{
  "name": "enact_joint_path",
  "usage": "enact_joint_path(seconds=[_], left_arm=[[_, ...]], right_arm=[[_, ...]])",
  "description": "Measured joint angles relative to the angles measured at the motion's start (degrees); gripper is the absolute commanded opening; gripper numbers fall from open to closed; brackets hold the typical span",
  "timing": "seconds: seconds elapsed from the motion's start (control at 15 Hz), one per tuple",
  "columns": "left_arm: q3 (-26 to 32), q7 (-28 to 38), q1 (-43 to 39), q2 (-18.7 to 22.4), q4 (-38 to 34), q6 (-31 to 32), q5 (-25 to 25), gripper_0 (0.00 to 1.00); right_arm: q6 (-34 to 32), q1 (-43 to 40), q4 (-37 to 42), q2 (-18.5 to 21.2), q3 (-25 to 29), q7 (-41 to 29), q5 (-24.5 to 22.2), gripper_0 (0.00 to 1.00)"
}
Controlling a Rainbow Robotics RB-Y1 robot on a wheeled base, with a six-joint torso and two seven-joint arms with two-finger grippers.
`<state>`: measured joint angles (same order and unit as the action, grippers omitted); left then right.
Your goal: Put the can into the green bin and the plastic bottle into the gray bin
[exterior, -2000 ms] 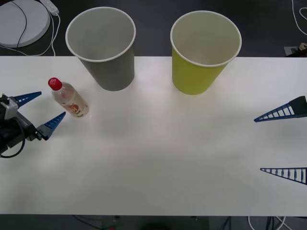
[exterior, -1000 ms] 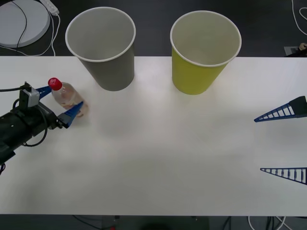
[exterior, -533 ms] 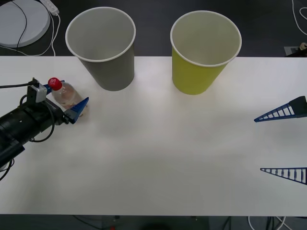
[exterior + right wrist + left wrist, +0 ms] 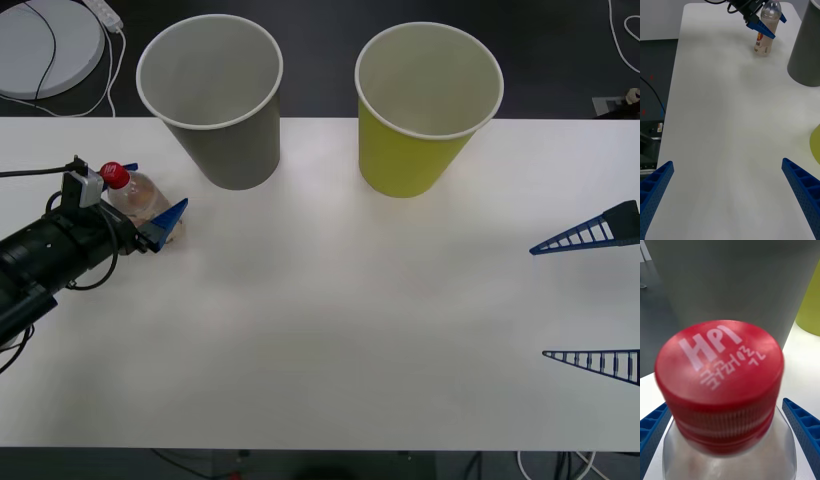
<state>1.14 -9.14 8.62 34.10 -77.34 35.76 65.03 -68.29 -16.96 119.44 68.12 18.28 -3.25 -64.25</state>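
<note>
**Left gripper around the bottle**

Front: we see the left gripper (image 4: 140,210) spread open astride the bottle (image 4: 140,203), left of the gray bin (image 4: 215,100); the green bin (image 4: 425,105) stands beside.

Right wrist: right gripper (image 4: 730,195) open.

Left wrist: fingers (image 4: 801,427) flank the cap.

Only readable print is on the bottle's cap.
The red screw cap (image 4: 719,384) of the plastic bottle (image 4: 143,204) has "HPI" in white capitals, with a line of smaller white Korean characters under it that I can't make out. The bottle's label is too small to read from the other views.
</note>
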Motion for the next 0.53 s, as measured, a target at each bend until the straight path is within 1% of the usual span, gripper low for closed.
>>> enact_joint_path(seconds=[0.07, 0.13, 0.33, 0.53], left_arm=[[0.0, 0.0, 0.03, 0.0, 0.0, 0.0, 0.0, 0.16], [0.0, -0.09, 0.06, 0.0, 0.0, 0.0, 0.06, 0.0], [0.0, -0.01, 0.15, 0.0, 0.0, -0.06, 1.68, 0.0], [0.0, 0.17, 0.17, 0.0, 0.0, -0.24, 1.75, 0.0]], right_arm=[[0.0, 0.0, 0.0, 0.0, 0.0, 0.0, 0.0, 1.0], [0.0, 0.0, 0.0, 0.0, 0.0, 0.0, 0.0, 1.0], [0.0, 0.0, 0.0, 0.0, 0.0, 0.0, 0.0, 1.0], [0.0, 0.0, 0.0, 0.0, 0.0, 0.0, 0.0, 1.0]])
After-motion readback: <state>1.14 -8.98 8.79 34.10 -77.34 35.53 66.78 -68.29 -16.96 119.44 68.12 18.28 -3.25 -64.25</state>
